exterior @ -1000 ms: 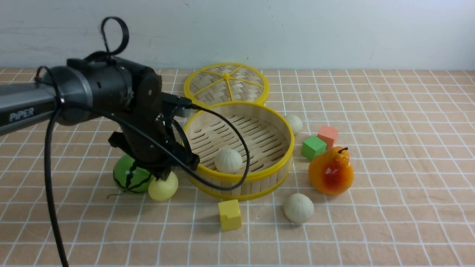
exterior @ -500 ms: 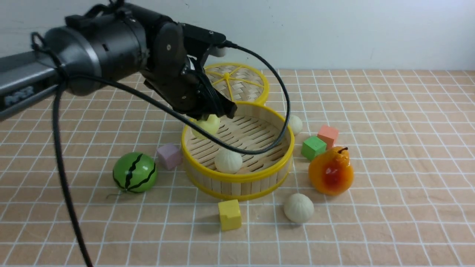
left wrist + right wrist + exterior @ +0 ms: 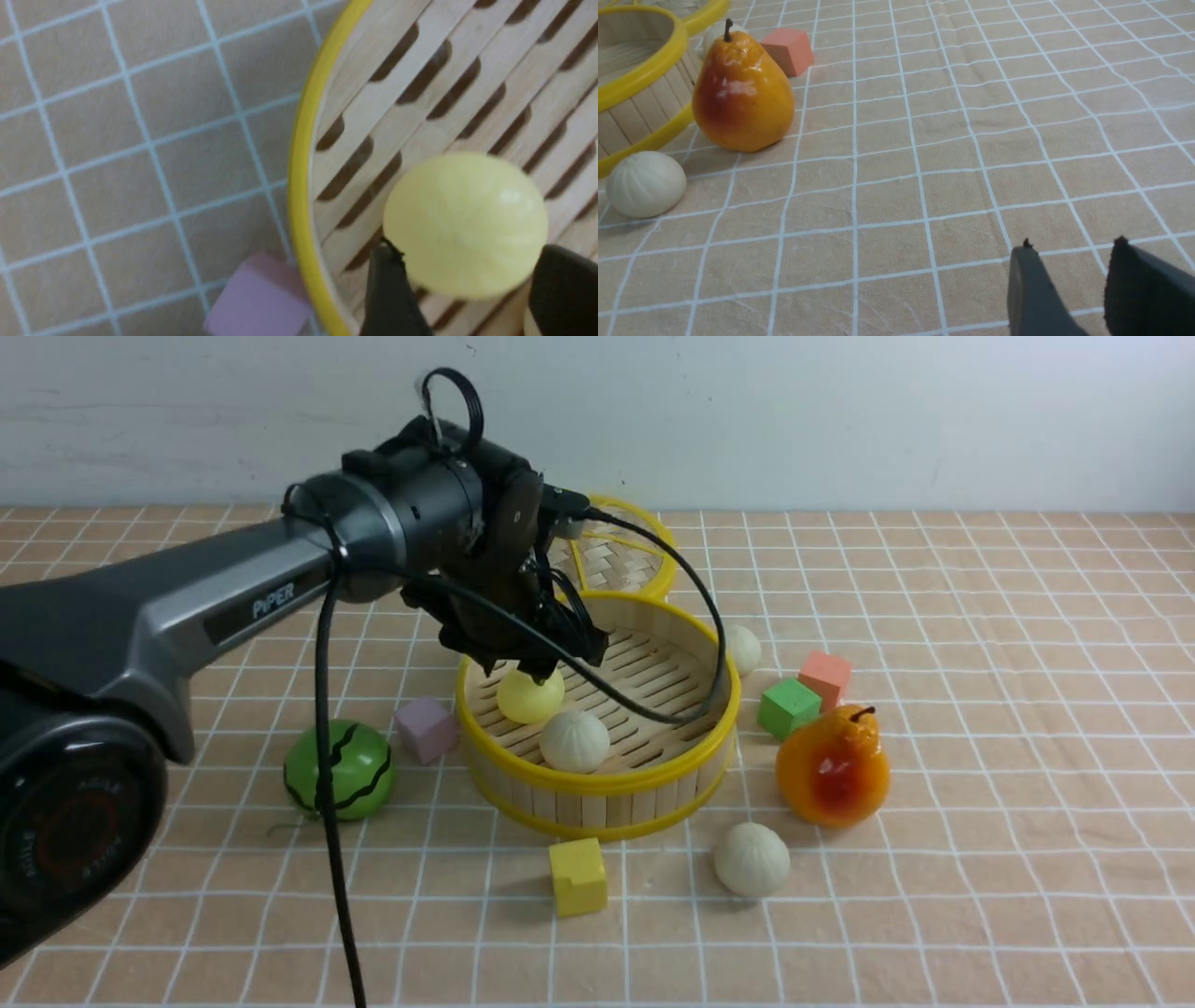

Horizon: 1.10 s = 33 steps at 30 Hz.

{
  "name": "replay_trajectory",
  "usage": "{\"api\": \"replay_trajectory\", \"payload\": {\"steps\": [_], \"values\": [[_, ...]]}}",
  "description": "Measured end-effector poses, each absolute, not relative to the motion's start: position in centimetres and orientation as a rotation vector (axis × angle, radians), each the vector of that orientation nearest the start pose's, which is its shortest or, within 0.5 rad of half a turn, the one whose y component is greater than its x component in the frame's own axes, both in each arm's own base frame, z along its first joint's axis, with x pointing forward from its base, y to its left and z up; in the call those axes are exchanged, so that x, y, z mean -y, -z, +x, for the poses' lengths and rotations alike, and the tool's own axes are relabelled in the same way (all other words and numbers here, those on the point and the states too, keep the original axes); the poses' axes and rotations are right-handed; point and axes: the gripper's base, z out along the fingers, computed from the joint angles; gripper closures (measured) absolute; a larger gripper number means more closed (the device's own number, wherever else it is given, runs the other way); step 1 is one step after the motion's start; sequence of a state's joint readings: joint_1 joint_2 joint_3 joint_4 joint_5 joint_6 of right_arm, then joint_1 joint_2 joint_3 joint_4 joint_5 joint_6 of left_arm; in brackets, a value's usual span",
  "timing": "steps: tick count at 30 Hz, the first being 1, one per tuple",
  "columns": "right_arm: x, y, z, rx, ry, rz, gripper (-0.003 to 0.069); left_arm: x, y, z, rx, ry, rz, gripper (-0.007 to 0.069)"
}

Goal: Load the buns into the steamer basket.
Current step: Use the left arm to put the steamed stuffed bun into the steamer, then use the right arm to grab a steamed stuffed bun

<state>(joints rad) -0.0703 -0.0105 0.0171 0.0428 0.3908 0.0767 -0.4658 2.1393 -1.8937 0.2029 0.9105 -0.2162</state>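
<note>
Yellow bun [image 3: 530, 695]: on the steamer basket [image 3: 597, 782] slats beside a white bun [image 3: 575, 740]; probably light, smooth, rolls easily; best pinched across its middle.
Left gripper [image 3: 540, 667]: just above it, jaws apart, gripping nothing.
Right gripper [image 3: 1069, 280]: half open, empty.
Loose buns [image 3: 752, 859]: two on the cloth [image 3: 934, 896], outside the basket.

My left arm [image 3: 233, 597] hides most of the lid [image 3: 635, 560], the steamer basket [image 3: 597, 803] covers part of the far bun [image 3: 744, 649], and the left wrist view crops the purple cube [image 3: 257, 303].
</note>
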Motion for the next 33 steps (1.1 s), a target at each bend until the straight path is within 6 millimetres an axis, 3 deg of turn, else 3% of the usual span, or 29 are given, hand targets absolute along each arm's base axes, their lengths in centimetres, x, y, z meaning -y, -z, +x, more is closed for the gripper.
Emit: {"api": "replay_trajectory", "payload": {"steps": [1,4,5,7,9,10,11,12,13,14,18,20,22,23,26,30,33], "values": [[0.2,-17.3,5.2,-1.874,-0.047,0.164,0.0418,20.1,-24.8,43.3,-2.578,-0.016,0.428,0.0216],[0.2,-17.3,5.2,-1.874,-0.047,0.164,0.0418,18.8,-30.2,40.6,-2.58,-0.004,0.369,0.0244],[0.2,-17.3,5.2,-1.874,-0.047,0.164,0.0418,18.7,-30.5,40.4,-2.577,0.002,0.362,0.026],[0.2,-17.3,5.2,-1.874,-0.047,0.164,0.0418,17.0,-35.6,36.8,-2.506,0.064,0.309,0.0409],[0.2,-17.3,5.2,-1.874,-0.047,0.164,0.0418,15.8,-37.9,34.0,-2.447,0.126,0.291,0.052],[0.2,-17.3,5.2,-1.874,-0.047,0.164,0.0418,14.8,-39.8,31.6,-2.382,0.179,0.278,0.0594],[0.2,-17.3,5.2,-1.874,-0.047,0.164,0.0418,14.5,-40.2,30.8,-2.362,0.198,0.275,0.0603],[0.2,-17.3,5.2,-1.874,-0.047,0.164,0.0418,13.5,-41.3,28.4,-2.298,0.258,0.262,0.0638],[0.2,-17.3,5.2,-1.874,-0.047,0.164,0.0418,13.0,-41.7,27.1,-2.267,0.289,0.255,0.0638],[0.2,-17.3,5.2,-1.874,-0.047,0.164,0.0418,11.7,-42.1,23.8,-2.182,0.365,0.236,0.0638],[0.2,-17.3,5.2,-1.874,-0.047,0.164,0.0418,8.7,-40.1,16.8,-1.98,0.516,0.197,0.0638],[0.2,-17.3,5.2,-1.874,-0.047,0.164,0.0418,8.0,-38.8,15.2,-1.936,0.542,0.188,0.0638],[0.2,-17.3,5.2,-1.874,-0.047,0.164,0.0418,6.7,-35.5,12.6,-1.876,0.574,0.173,0.0638],[0.2,-17.3,5.2,-1.874,-0.047,0.164,0.0418,6.6,-35.7,12.3,-1.865,0.576,0.173,0.0638],[0.2,-17.3,5.2,-1.874,-0.047,0.164,0.0418,5.2,-31.0,9.8,-1.791,0.595,0.147,0.0638],[0.2,-17.3,5.2,-1.861,-0.067,0.183,0.0418,4.2,-28.2,8.1,-1.706,0.61,0.13,0.0638],[-0.1,-17.6,5.4,-1.795,-0.253,0.347,0.0418,3.4,-26.6,6.6,-1.611,0.627,0.118,0.0638]]}}
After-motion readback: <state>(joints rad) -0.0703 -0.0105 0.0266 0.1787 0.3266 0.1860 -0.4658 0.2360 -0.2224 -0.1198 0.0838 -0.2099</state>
